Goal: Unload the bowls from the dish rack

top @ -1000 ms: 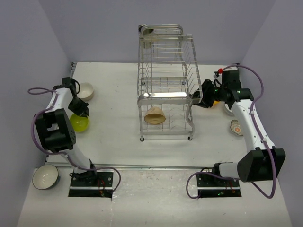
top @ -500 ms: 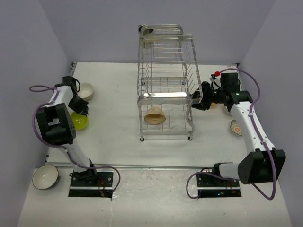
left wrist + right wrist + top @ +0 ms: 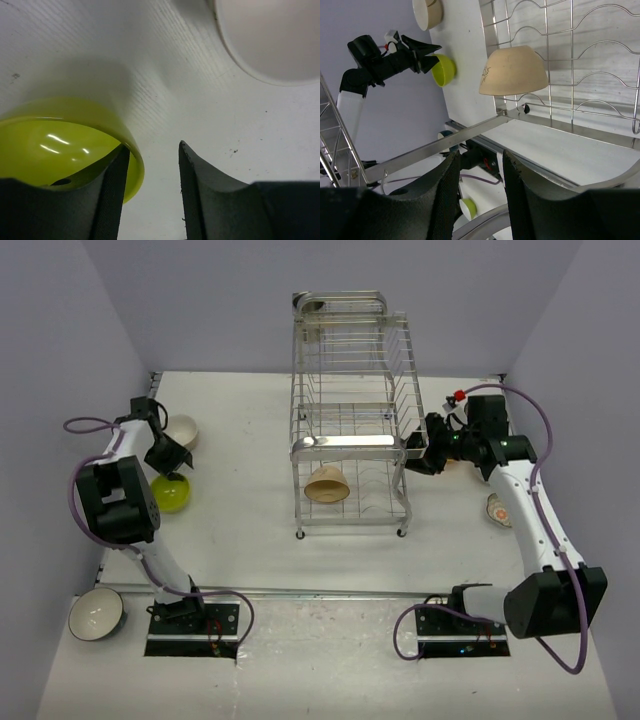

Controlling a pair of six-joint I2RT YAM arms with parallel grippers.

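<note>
left claw [image 3: 170, 456] is spread over the green bowl [image 3: 170, 494]. in the wrist view the green bowl [image 3: 55, 150] has its rim wall in the gap just beside one finger [image 3: 114, 195], with bare surface [image 3: 160, 100] showing through the rest, so nothing is pinched. the bowl sits upright on the surface [image 3: 250, 540] at far left, near the cream bowl [image 3: 182, 430]. that corner looks like the drop-off spot, and the bowl's weight seems to be on the surface, not on the claw.

dish rack [image 3: 345, 443] stands mid-surface toward the back. one beige bowl [image 3: 327, 484] is in its lower tier behind the front bar, tipped on its side between the wires, rim toward the front. there is something dark at the top back of the rack, can't tell what.

right claw [image 3: 412, 452] is at the rack's right side, level with the lower tier. its wrist view shows the right claw [image 3: 479, 190] spread and holding nothing, the beige bowl [image 3: 514, 70] ahead and well apart. side entry is likely because the front bar and upper tier block a reach from the front or above.

patterned dish [image 3: 497, 508] lies on the right side of the surface. judged: beige bowl not yet unloaded, right arm's reach is the step in hand.
</note>
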